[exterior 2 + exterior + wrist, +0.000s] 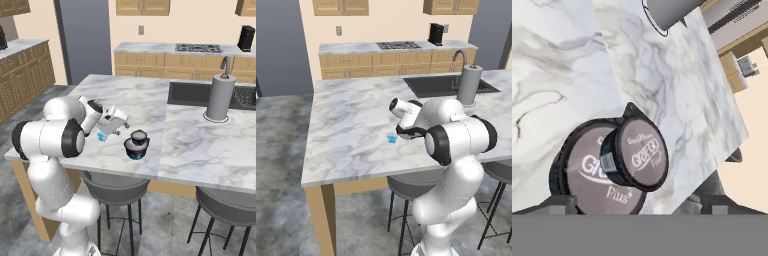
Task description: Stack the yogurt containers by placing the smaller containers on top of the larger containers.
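The small dark tub [138, 136] is sitting on the wide dark-blue tub [135, 150]; the tiny pale-blue cup [101, 136] is standing at 9 o'clock. The gripper [121, 125] is open.

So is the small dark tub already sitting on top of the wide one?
Yes, the small dark tub rests on the wide tub's grey lid on the counter.

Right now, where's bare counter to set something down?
Bare marble spans the far-left counter, bordered by the sink and the blue cup. More lies right of the stacked tubs, below the towel roll. Crowded where the arm hangs over cup and tubs.
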Available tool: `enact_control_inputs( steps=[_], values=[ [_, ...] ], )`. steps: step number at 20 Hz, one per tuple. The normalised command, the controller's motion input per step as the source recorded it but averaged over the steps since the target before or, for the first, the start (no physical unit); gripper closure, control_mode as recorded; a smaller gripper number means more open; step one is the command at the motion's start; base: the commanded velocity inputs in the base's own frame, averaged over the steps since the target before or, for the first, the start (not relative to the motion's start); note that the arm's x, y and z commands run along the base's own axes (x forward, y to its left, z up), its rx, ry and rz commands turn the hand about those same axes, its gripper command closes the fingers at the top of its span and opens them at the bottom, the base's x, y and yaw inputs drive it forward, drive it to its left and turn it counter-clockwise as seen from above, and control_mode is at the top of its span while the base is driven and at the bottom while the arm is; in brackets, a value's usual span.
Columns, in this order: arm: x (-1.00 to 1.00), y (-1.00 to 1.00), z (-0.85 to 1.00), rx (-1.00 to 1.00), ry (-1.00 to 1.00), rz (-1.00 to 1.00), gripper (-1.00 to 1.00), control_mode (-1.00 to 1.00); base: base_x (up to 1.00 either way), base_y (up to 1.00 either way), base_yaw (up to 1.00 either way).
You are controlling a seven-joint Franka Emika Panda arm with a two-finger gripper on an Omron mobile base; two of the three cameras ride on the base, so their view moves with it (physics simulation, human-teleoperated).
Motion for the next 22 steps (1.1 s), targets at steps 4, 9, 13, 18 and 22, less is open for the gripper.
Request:
enact_control_inputs(
  steps=[4, 9, 13, 18, 22],
  values=[
    [-0.21, 0.57, 0.34, 0.00, -0.08, -0.05, -1.00, -1.00, 0.00, 0.00, 0.00],
    [-0.69, 0.20, 0.02, 0.04, -0.33, -0.02, -1.00, -1.00, 0.00, 0.00, 0.00],
    [-0.36, 0.29, 0.00, 0.16, -0.27, 0.00, -1.00, -1.00, 0.00, 0.00, 0.00],
    [-0.03, 0.22, 0.04, 0.25, -0.06, 0.00, -1.00, -1.00, 0.00, 0.00, 0.00],
    [0.08, 0.32, 0.11, 0.23, 0.02, 0.00, -1.00, -1.00, 0.00, 0.00, 0.00]
  ],
)
